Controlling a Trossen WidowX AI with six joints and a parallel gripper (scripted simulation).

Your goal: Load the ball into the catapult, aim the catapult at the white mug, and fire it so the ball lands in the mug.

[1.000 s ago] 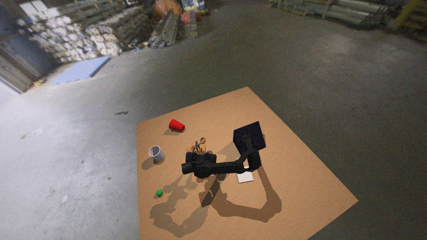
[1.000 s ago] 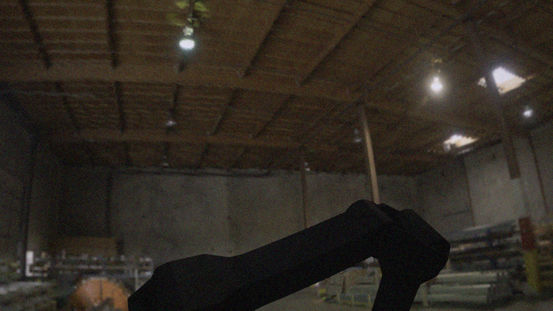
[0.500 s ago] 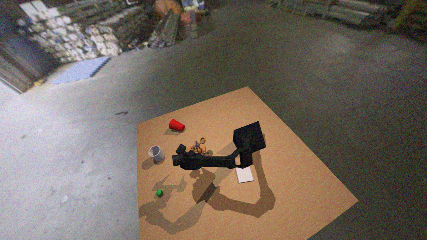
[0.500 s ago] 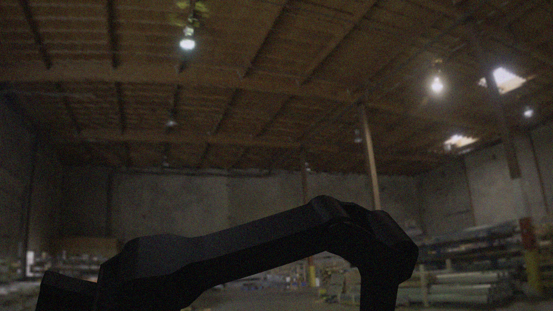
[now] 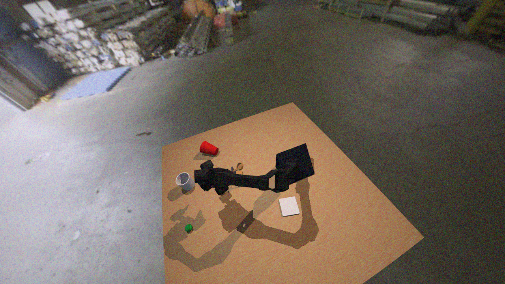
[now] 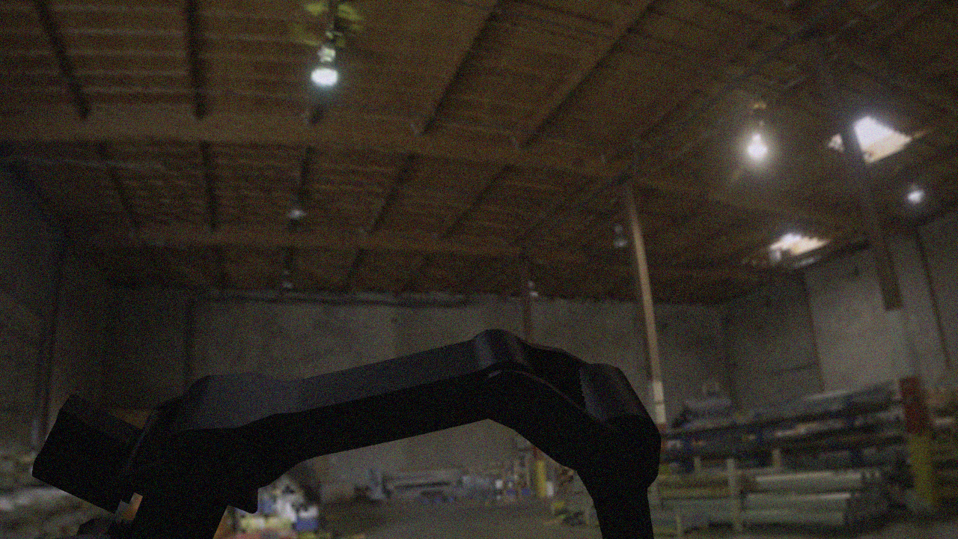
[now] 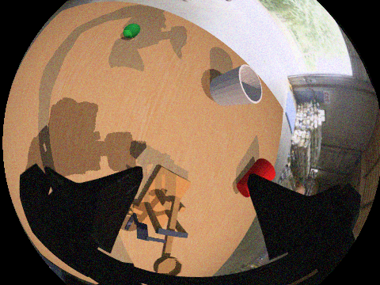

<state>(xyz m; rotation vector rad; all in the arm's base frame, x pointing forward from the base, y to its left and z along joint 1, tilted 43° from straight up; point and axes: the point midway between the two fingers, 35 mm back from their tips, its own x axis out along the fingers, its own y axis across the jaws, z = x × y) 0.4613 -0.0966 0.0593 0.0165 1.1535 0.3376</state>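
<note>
The white mug (image 5: 186,182) (image 7: 227,88) stands upright near the table's left edge in the top view; no ball shows in the visible part of its inside. The small wooden catapult (image 5: 240,165) (image 7: 173,210) is largely hidden behind the arm in the top view. In the wrist view its round cup (image 7: 167,265) looks empty. The only ball in sight is a green ball (image 5: 188,227) (image 7: 131,30), lying on the table apart from the catapult. My gripper (image 7: 196,176) is wide open and empty above the table, with the catapult low between its fingers in the wrist view, nearer the left one.
A red cup (image 5: 208,148) (image 7: 261,172) lies on its side beyond the catapult. A white square block (image 5: 289,206) lies below the arm in the top view. A black panel (image 5: 294,162) is at the arm's base. The exterior view shows the arm (image 6: 402,395) but no tabletop.
</note>
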